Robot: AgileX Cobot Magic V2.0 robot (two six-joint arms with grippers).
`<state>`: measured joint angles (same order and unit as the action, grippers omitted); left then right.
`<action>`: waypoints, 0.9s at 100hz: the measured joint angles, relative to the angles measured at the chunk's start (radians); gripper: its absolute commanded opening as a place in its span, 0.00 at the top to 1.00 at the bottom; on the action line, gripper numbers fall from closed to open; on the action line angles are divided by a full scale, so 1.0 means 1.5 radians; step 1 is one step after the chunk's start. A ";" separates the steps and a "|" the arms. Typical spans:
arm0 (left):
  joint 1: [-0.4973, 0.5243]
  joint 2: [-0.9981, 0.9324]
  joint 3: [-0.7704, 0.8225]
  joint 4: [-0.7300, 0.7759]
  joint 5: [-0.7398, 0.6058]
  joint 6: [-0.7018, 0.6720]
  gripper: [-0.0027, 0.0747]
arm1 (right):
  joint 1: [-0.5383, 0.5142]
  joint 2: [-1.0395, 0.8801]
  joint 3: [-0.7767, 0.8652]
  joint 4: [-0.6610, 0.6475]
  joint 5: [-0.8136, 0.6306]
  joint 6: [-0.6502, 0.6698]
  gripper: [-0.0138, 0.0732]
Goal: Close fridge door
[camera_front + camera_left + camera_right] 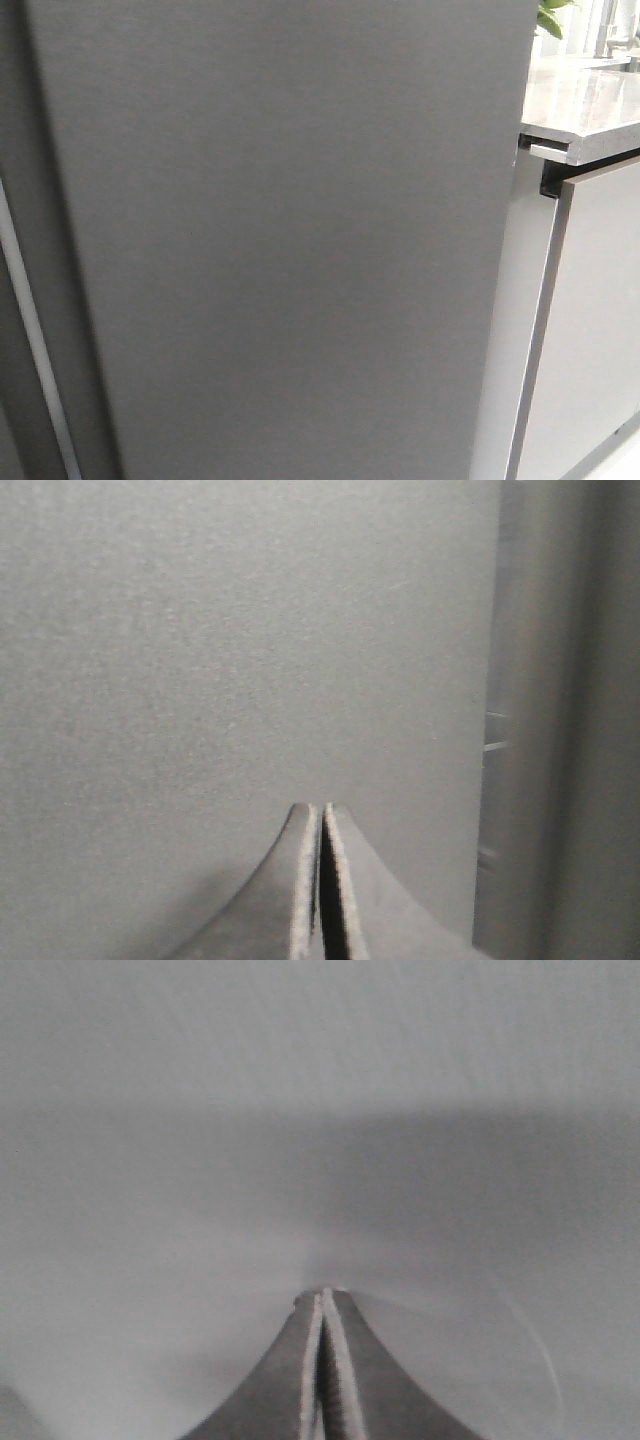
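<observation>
The fridge door [290, 240] fills most of the front view with its matte dark grey brushed outer face; no white lining or bin shows. Neither gripper shows in the front view. In the left wrist view my left gripper [322, 808] is shut and empty, its tips close to the grey door face [240, 640], with a vertical edge to one side. In the right wrist view my right gripper [325, 1293] is shut and empty, its tips right at a pale grey flat surface [320, 1110]; whether they touch it is unclear.
A pale grey cabinet front [595, 330] stands to the right of the door under a stone-grey countertop [580, 105]. A green plant [552, 15] is at the far back right. A pale vertical strip [35, 350] runs along the door's left side.
</observation>
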<state>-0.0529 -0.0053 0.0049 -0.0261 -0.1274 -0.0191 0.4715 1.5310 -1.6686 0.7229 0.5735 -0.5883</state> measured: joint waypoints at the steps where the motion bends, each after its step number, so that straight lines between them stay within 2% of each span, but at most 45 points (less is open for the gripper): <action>1: 0.000 0.000 0.000 0.000 0.000 0.000 0.99 | 0.000 0.003 0.000 0.000 -0.001 -0.001 0.89; 14: 0.000 0.000 0.000 0.000 0.000 0.000 0.99 | 0.000 0.057 -0.003 0.000 0.016 -0.001 0.89; 30: 0.000 0.000 0.000 0.000 0.000 0.000 0.99 | 0.001 0.060 -0.003 -0.003 0.028 -0.001 0.89; 47: 0.000 0.000 0.000 0.000 0.000 0.000 0.99 | -0.006 0.043 -0.003 -0.047 0.013 -0.001 0.89; 65: 0.000 0.000 0.000 0.000 0.000 0.000 0.99 | -0.034 -0.037 -0.003 -0.159 0.031 0.062 0.89; 78: 0.000 0.000 0.000 0.000 0.000 0.000 0.99 | -0.048 -0.122 -0.003 -0.271 0.091 0.132 0.89; 90: 0.000 0.000 0.000 0.000 0.000 0.000 0.99 | -0.049 -0.211 0.020 -0.324 0.130 0.177 0.89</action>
<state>-0.0529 -0.0053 0.0049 -0.0261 -0.1274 -0.0191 0.3974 1.2151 -1.6389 0.2374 0.7689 -0.3224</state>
